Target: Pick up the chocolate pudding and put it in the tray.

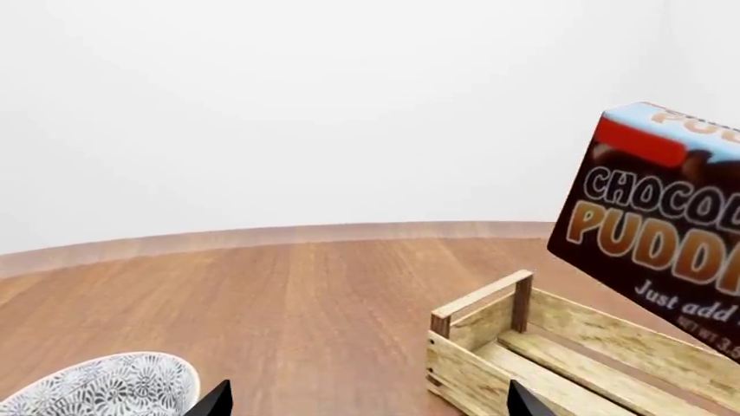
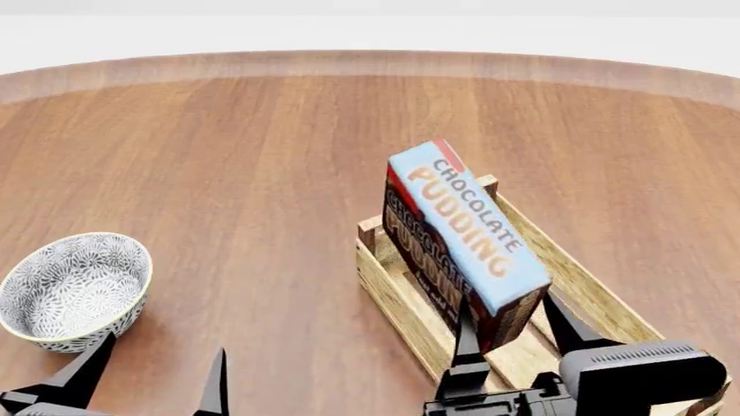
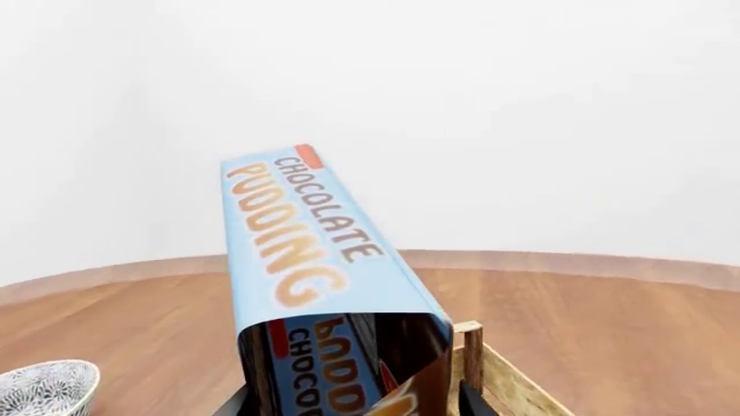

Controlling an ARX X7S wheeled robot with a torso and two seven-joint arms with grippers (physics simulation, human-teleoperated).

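Note:
The chocolate pudding is a carton with a light-blue top and dark brown sides, tilted up on its long edge over the tray, a light-wood slatted crate. My right gripper is shut on the carton's near end, one finger on each side. In the right wrist view the carton fills the middle between the fingers. It also shows in the left wrist view, above the tray's end rail. My left gripper is open and empty beside the bowl.
A grey-white patterned bowl stands at the near left on the wooden table. It also shows in the left wrist view and the right wrist view. The table's curved far edge runs along the back.

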